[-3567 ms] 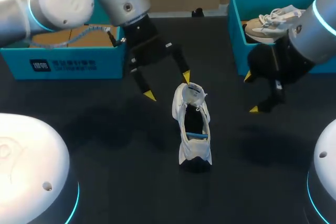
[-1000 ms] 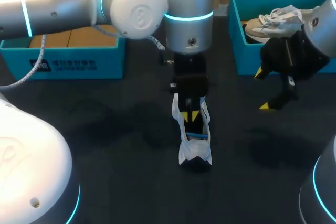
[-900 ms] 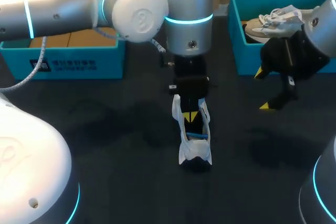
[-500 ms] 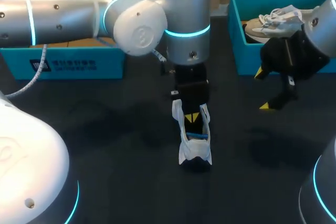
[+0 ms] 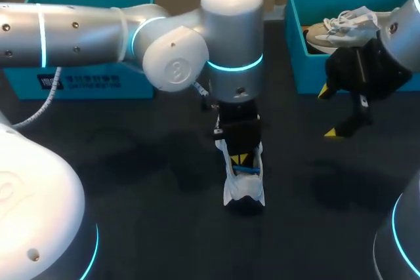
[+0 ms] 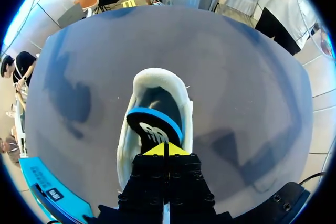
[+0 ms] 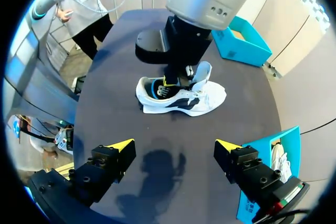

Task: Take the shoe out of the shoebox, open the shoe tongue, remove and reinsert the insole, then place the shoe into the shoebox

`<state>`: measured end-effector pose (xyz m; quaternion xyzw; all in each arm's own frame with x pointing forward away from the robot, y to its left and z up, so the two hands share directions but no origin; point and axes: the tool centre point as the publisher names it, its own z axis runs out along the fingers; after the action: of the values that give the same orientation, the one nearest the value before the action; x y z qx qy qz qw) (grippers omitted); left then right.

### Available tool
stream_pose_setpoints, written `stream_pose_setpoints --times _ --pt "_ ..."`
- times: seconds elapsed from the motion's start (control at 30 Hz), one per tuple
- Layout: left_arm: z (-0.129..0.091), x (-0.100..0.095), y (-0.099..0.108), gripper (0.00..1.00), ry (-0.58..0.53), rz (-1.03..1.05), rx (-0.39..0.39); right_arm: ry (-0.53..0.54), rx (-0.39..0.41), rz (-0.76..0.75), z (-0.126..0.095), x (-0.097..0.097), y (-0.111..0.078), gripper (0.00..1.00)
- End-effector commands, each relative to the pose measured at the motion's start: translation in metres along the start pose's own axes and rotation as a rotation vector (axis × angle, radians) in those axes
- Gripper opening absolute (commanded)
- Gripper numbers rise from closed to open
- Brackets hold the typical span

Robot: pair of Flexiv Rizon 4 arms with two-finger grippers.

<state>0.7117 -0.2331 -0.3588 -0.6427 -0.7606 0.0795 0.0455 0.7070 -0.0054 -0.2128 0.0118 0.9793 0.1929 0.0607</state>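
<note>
Pressed tight together, the left gripper's [image 6: 164, 150] jaws sit inside the white shoe [image 5: 243, 189] at mid-table, at the heel end of its blue-rimmed insole [image 6: 152, 127]; whether they pinch it I cannot tell. Farther back, the right gripper [image 5: 329, 112] hangs wide open before a blue shoebox [image 5: 296, 44] holding another shoe [image 5: 335, 27].

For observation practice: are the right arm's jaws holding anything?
No, the jaws on the right arm stand wide apart, only table between them.

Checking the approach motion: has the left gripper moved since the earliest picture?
Yes. The left gripper has swung away from the left shoebox and dropped into the white shoe at its opening; the shoe stayed put.
</note>
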Motion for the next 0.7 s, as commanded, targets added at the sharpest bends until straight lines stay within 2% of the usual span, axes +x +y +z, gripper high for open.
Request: stream_pose_setpoints --times 0.03,0.33,0.47,0.7 --pt "0.014 -0.009 -0.002 0.0 0.009 0.004 -0.005 0.0 0.002 0.0 0.001 0.0 0.0 1.0" --pt "0.037 -0.004 -0.002 0.0 0.034 -0.017 -0.015 0.0 0.002 0.0 0.001 0.0 0.0 1.0" --pt "0.039 -0.003 -0.001 0.0 0.035 -0.027 -0.007 0.0 0.002 0.0 0.001 0.0 0.0 1.0" --pt "0.018 -0.003 -0.005 0.0 0.003 -0.022 0.013 0.0 0.002 0.0 0.001 0.0 0.0 1.0"
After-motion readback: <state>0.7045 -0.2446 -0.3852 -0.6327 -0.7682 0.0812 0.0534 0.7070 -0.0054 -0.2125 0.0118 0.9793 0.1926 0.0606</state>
